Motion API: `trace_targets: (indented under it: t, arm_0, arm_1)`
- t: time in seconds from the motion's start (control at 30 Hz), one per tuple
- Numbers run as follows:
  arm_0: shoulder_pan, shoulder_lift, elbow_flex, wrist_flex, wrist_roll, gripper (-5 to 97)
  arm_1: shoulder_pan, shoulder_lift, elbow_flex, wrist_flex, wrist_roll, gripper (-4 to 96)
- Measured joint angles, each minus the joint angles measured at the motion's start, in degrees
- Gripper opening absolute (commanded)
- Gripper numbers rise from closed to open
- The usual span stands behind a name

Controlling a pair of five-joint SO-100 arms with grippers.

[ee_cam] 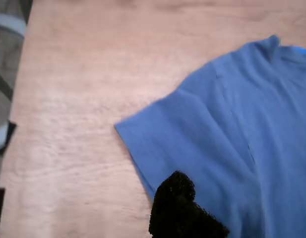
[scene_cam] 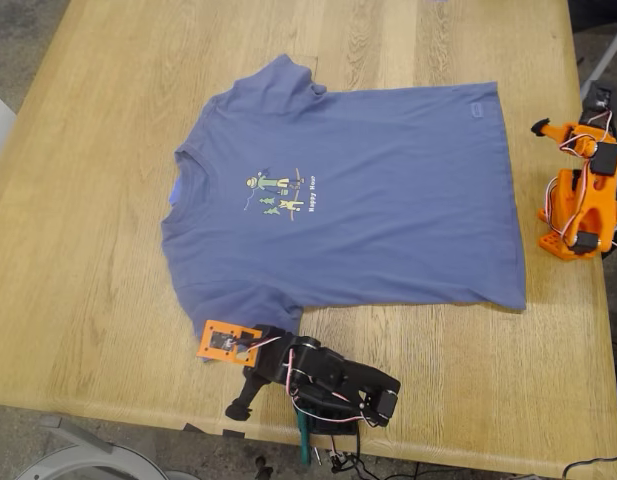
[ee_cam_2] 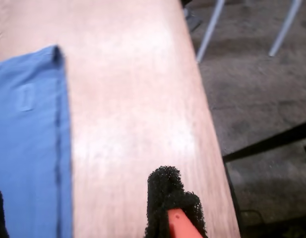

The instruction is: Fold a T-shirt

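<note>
The T-shirt (scene_cam: 388, 220) is spread flat on the table (scene_cam: 88, 250), collar toward the exterior view's left — one arm is stationed at a sleeve, the other beyond the hem.

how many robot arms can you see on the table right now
2: my first gripper and its arm sit at the T-shirt sleeve near the exterior view's bottom edge; an orange arm stands at that view's right.

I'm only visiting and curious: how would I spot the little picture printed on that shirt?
Find the wooden table and the slate-blue T-shirt spread flat on it. On the chest, near the collar, sits the cartoon-figure print: small multicoloured figures with white text, the only pattern on otherwise plain cloth.
</note>
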Motion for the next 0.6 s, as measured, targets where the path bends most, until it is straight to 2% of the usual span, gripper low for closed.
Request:
trace_targets:
  t: [0.23,0.4,0.6]
  arm_0:
    - [3.16,-5.62,-17.05,8.70,0.09,67]
    - [8.00,-16.79,-36.74,14.15,2.20,67]
    - [14.68,-30.23,-57.92,20.57,3.34,68]
  arm_1:
    - [-12.92,0.35,-18.19,19.78,-0.79,41.5]
    - [-22.68,-5.10,-29.88,21.71,-2.37,41.4]
    - [-34.72,-18.72,-42.71,21.88,-3.96,39.9]
